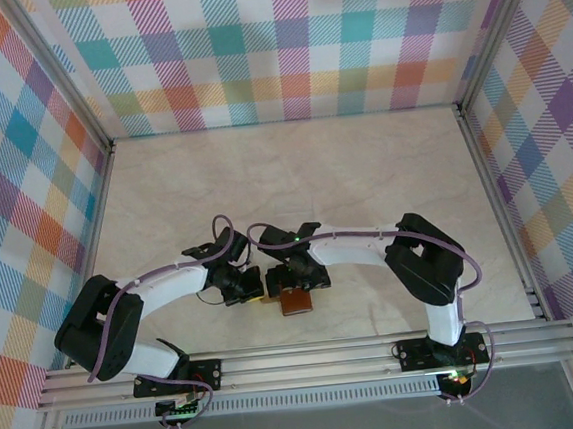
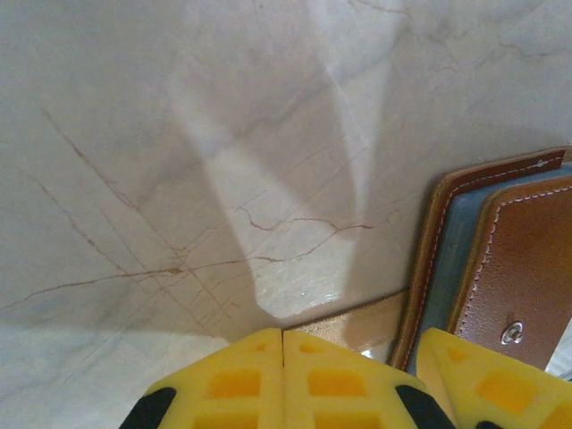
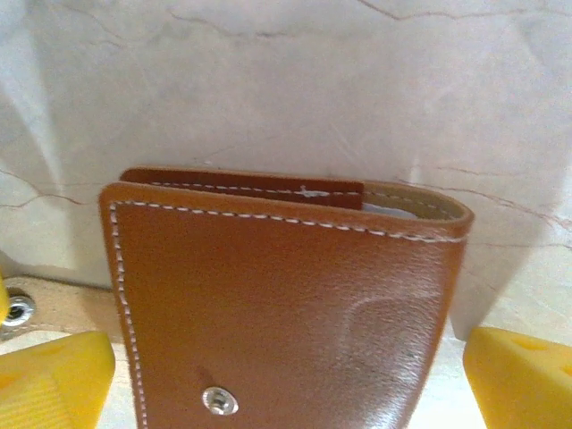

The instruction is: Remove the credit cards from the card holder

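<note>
Closest to us, just beyond the base rail, the card holder lies folded on the table's near edge, between the right gripper's fingers. The right gripper stands released, its yellow fingers spread either side of the leather without pinching it. The left gripper is clenched, tips meeting at the strap tab, though we cannot tell whether the tab is caught. We judge the holder light and supple, its grained leather fairly grippy, so we pin it by tab or cover edge. The credit cards, seemingly the pale sliver in its mouth, look stiff and slick, best pinched by an exposed edge. Farther out stretches the smooth veined marble table, then plaid walls.
</note>
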You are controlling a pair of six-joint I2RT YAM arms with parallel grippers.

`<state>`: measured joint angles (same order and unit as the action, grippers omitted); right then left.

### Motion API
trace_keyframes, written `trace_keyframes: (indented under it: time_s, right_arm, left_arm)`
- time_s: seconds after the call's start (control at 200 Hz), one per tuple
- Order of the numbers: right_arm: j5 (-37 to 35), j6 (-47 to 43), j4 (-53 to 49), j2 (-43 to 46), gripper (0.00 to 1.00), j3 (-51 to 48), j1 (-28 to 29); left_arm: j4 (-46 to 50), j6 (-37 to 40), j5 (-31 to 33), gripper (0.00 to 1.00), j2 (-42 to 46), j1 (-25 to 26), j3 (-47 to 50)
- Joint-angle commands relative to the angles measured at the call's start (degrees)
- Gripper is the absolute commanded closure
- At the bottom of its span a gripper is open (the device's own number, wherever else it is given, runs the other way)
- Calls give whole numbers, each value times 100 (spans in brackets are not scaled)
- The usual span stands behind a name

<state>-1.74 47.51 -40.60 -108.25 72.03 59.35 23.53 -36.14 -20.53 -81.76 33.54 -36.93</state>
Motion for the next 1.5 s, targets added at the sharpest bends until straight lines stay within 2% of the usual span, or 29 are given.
trace_keyframes:
  time_s: [0.0, 0.5, 0.695, 0.805, 1.065, 1.265, 1.355, 1.495]
  right_arm:
    - [-202, 46, -393, 74, 1, 93, 41]
    - [-506, 145, -620, 688, 6, -122, 43]
    - [-700, 155, -778, 1037, 17, -264, 47]
    - [-870, 65, -959, 1222, 26, -304, 36]
    - [-1087, -159, -1199, 1597, 58, -583, -144]
    - [-793, -251, -599, 1870, 78, -1069, -278]
    - [-636, -219, -264, 1968, 90, -1279, -327]
    - [-516, -139, 65, 2083, 100, -1427, -324]
  left_arm:
    - [50, 144, 142, 96, -139, -40, 178]
    - [228, 219, 269, 96, -82, -58, 160]
    - [310, 233, 343, 96, -85, -65, 108]
    - [396, 236, 389, 96, -76, -67, 51]
    - [565, 246, 441, 93, -4, -67, -49]
    - [701, 174, 467, 91, 87, -34, -151]
    - [706, 100, 440, 89, 174, 24, -223]
    - [937, -45, 546, 83, 388, 134, -414]
